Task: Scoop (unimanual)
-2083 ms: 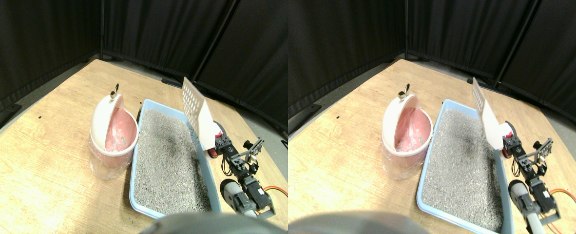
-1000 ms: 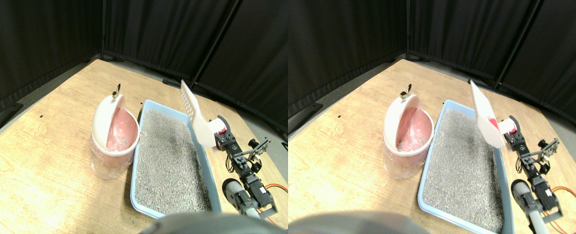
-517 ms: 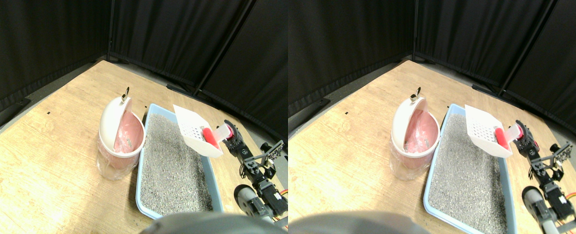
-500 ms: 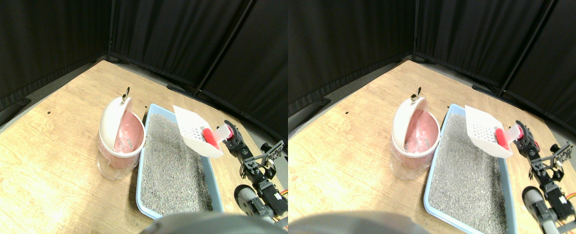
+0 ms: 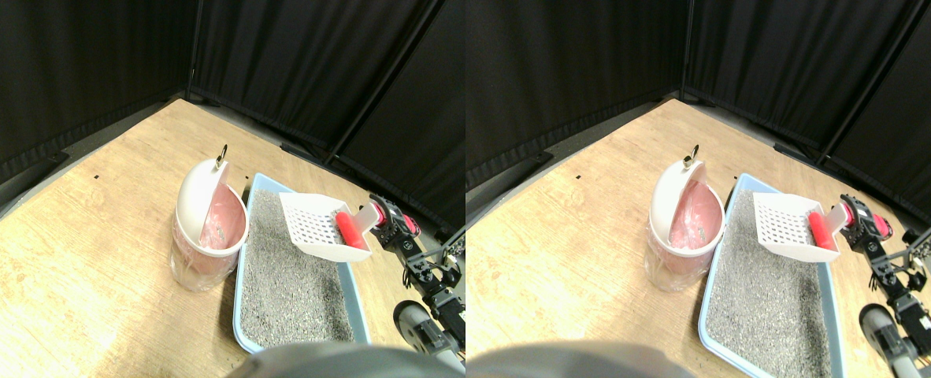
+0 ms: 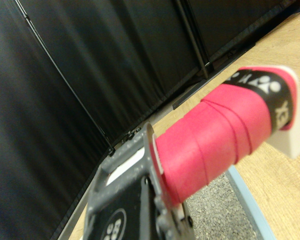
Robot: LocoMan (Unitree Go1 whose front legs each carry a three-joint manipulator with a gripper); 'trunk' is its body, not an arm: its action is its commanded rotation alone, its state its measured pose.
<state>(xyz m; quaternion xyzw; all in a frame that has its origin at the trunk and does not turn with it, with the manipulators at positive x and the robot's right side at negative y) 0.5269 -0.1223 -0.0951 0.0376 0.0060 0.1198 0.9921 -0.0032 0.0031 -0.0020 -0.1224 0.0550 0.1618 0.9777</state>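
Note:
A white slotted scoop (image 5: 317, 231) hangs level above the far end of the light blue litter tray (image 5: 259, 183), close beside the bin. The scoop's handle is wrapped in red. My right gripper (image 5: 387, 224) is shut on the scoop's handle, right of the tray. In the wrist view the red wrapped handle (image 6: 215, 140) runs along the dark jaw, with grey litter (image 6: 220, 210) beyond it. The white bin (image 5: 207, 228) has a pink liner and its lid is swung open. It stands against the tray's left side.
Grey litter (image 5: 292, 283) fills the tray. The wooden floor (image 5: 64, 260) stretches to the left and front. Black curtains (image 5: 292, 71) close off the back and sides. My arm's links and cables (image 5: 434, 283) stand right of the tray.
The camera has shifted. The scoop has turned from upright and edge-on to level with its open side up, and has swung left over the tray toward the bin, with its red handle in my gripper.

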